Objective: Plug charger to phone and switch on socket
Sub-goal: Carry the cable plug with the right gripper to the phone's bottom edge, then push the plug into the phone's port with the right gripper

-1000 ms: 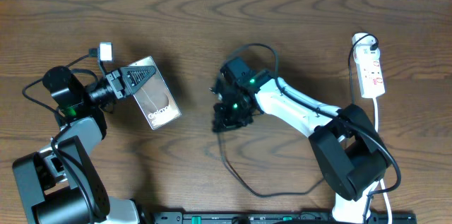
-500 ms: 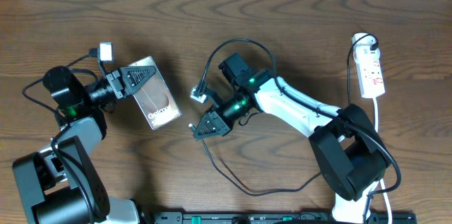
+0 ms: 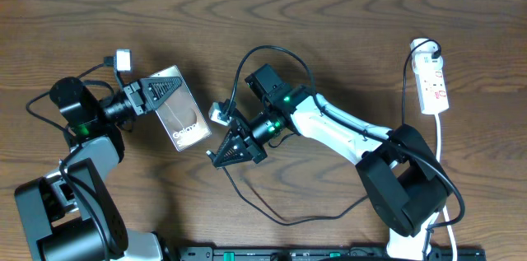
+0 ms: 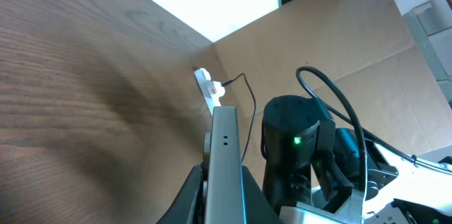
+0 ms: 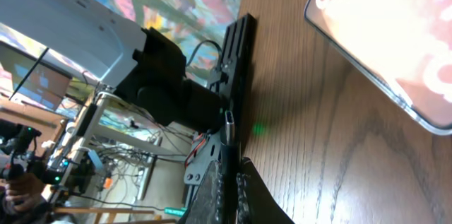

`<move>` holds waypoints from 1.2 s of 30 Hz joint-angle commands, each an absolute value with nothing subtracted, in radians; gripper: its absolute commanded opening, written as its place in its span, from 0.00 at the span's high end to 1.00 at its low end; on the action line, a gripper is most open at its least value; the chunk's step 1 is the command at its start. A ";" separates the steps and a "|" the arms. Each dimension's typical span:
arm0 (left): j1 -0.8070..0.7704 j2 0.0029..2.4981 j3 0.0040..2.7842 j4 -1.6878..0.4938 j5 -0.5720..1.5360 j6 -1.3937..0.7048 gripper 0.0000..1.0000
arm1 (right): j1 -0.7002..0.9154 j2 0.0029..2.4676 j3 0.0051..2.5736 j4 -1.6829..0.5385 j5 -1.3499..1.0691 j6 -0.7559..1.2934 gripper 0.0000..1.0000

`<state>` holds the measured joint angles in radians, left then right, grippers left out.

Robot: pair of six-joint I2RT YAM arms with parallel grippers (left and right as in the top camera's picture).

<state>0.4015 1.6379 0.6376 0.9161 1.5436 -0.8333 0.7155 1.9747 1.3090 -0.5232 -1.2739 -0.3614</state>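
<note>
Carrying the charger's connector tip [image 5: 227,120] pinched between closed fingers, the right gripper [image 3: 216,156] has swung left across the wooden table [image 3: 346,14] over the last second. It now sits just beside the lower end of the phone [image 3: 183,111]. The left gripper [image 3: 167,87] stays clamped on the phone's upper end, steadying it. Insertion looks like the next step; nothing appears plugged in yet. The white power strip [image 3: 433,80] lies well apart at the far right, untouched. No containers are in view.
</note>
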 commanded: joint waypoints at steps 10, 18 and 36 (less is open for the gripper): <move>0.405 1.620 0.656 0.921 1.571 -0.826 0.92 | 0.691 2.110 1.319 -0.398 -1.561 -0.377 0.99; 0.405 1.620 0.656 0.921 1.571 -0.823 0.93 | 0.696 2.114 1.319 -0.363 -1.560 -0.375 0.99; 0.405 1.620 0.656 0.921 1.525 -0.855 0.92 | 0.692 2.167 1.319 -0.202 -1.523 -0.272 0.99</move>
